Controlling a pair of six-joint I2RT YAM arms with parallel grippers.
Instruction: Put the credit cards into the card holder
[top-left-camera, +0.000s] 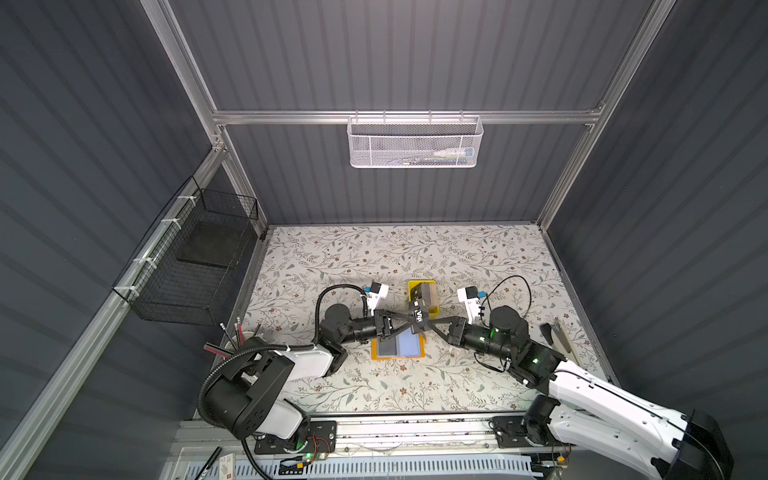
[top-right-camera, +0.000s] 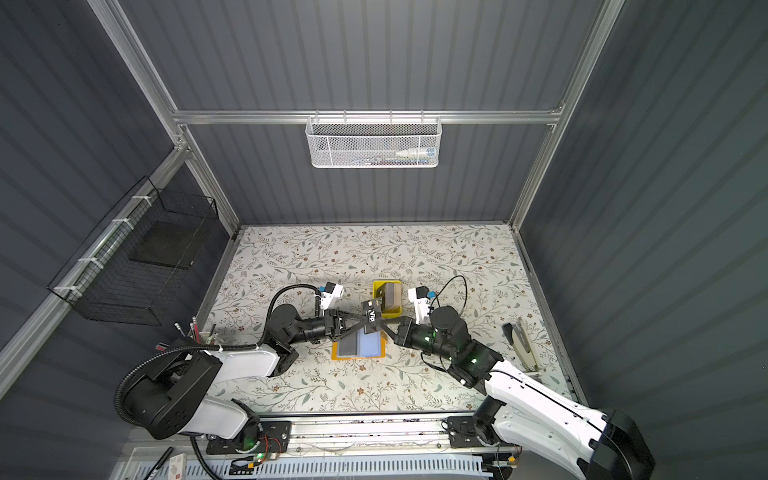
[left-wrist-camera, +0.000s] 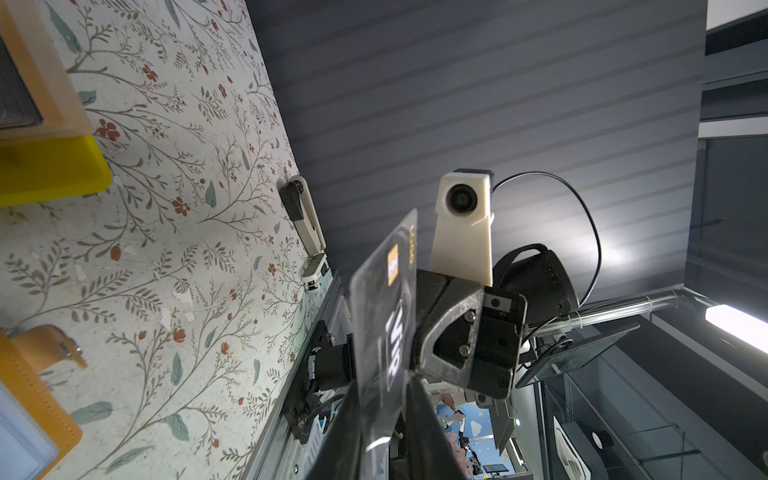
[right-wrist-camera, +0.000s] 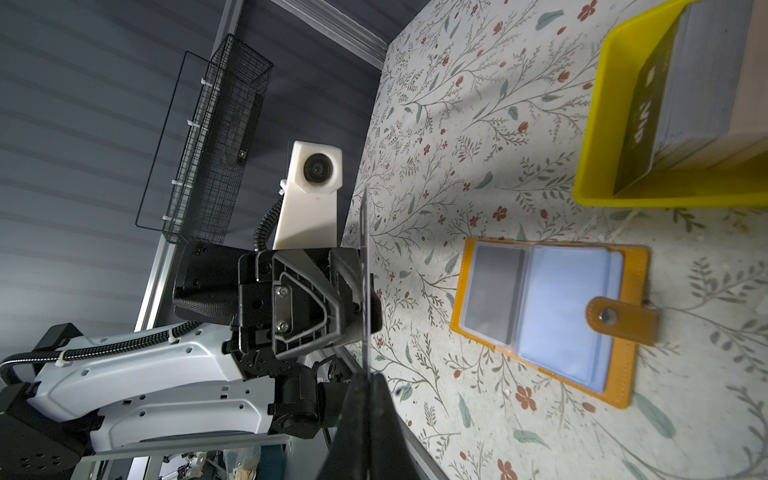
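Both arms meet mid-table: the right gripper (top-left-camera: 430, 323), in from three o'clock, is clamped tight on a black VIP card (top-left-camera: 419, 318) raised near the card holder (right-wrist-camera: 631, 365), which lies open (one sleeve already filled). The left gripper (top-left-camera: 411, 322) flanks the card from nine o'clock; gripping or not, I cannot tell. More credit cards (top-left-camera: 430, 295) sit in the yellow tray (top-left-camera: 411, 286) at the holder's twelve o'clock.

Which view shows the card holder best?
The right wrist view: the card holder lies whole and open. Both top views show it small and partly hidden. The left wrist view catches only an edge.
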